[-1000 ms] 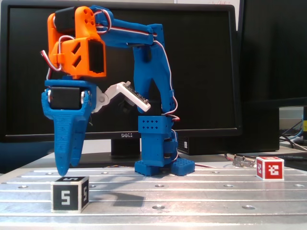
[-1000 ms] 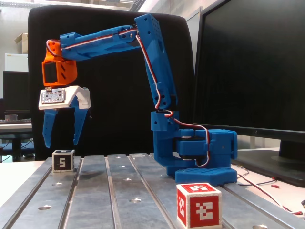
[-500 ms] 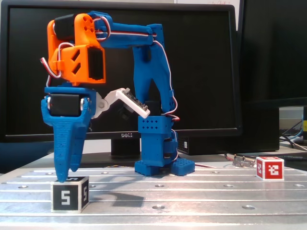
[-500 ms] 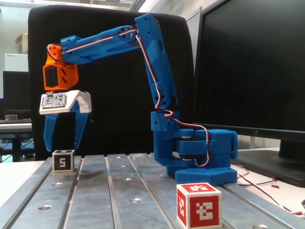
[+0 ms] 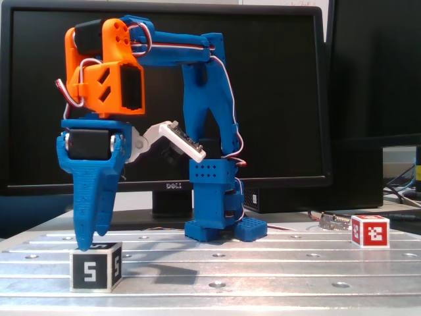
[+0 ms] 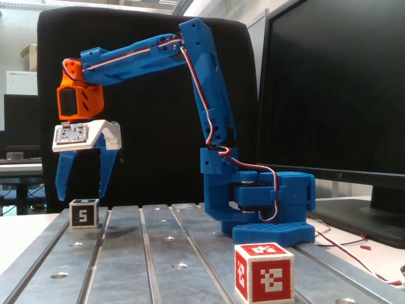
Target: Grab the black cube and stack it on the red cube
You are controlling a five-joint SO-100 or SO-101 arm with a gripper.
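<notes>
Approach step: gripper (image 6: 81, 196) poised directly above the black cube (image 6: 83, 213) on the tabletop (image 6: 158, 253), fingers (image 6: 63, 180) apart. Red cube (image 6: 264, 272) stands well apart. Next: descend astride the cube, then close.

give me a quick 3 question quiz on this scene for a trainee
1. True or false: the black cube already sits on the red cube.
2. Are the gripper fingers open or shut?
3. Multiple choice, the fingers are: A) above the black cube, B) above the red cube, C) by the monitor.

Key: 1 false, both rest apart on the metal table. 2 open. 3 A.
</notes>
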